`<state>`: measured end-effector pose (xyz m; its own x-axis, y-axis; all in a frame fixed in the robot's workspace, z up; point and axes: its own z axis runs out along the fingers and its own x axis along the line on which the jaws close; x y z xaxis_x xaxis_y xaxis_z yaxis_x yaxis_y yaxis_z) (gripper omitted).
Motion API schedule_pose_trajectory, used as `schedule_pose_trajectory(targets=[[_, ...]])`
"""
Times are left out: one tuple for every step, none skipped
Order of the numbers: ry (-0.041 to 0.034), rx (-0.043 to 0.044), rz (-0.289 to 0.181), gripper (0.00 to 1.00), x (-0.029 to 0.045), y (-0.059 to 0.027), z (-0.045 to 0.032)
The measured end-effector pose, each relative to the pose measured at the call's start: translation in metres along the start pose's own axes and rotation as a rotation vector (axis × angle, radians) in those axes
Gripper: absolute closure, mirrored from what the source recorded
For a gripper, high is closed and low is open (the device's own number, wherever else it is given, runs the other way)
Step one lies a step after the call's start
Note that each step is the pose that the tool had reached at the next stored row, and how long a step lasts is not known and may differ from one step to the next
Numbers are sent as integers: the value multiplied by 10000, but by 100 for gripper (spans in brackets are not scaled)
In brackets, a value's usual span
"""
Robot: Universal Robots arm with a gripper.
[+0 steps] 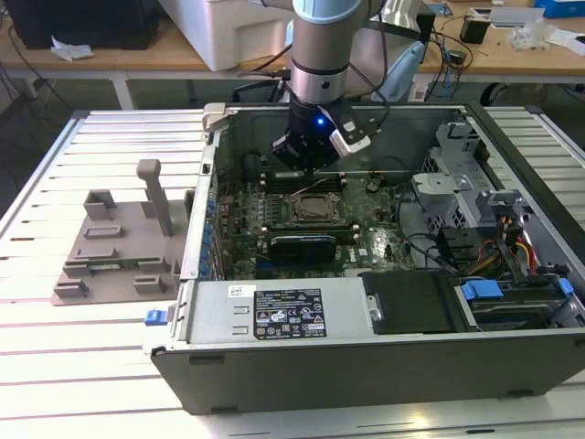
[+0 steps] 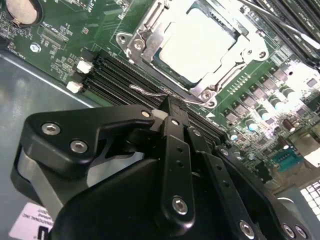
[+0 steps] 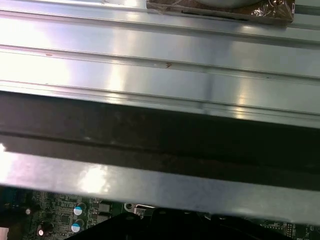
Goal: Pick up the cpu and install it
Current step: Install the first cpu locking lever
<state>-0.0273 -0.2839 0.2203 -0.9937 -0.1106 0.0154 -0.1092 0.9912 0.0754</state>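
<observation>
Gripper over the socket, cpu seated in its frame

Left to right in the exterior view: the grey fixture tray [image 1: 114, 247], then the open computer case [image 1: 366, 357], with the gripper [image 1: 311, 169] at twelve o'clock of the socket [image 1: 315, 208]. In the second wrist view the fingers [image 2: 172, 122] are pressed together, holding nothing, beside the cpu [image 2: 197, 47]; I judge gentle, vertical, centred motion matters most, so the chip stays level

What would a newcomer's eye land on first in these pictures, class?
The open computer case on the slatted table, with the arm's gripper lowered inside it. Just below, the cpu lies silver in its metal-framed socket on the green motherboard. A grey fixture tray sits at the exterior view's left.
</observation>
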Motion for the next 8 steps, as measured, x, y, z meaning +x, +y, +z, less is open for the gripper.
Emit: schedule_pose_trajectory(targets=[[4,0,0,89,-15,-2,10],[9,0,-1,89,-27,-5,19],[13,-2,0,89,-45,-7,34],[19,-2,2,89,-57,-10,45],[27,-3,3,89,-77,-13,62],[36,-4,2,89,-101,-17,81],[39,-4,2,89,-119,-20,91],[41,-5,2,89,-129,-21,95]])
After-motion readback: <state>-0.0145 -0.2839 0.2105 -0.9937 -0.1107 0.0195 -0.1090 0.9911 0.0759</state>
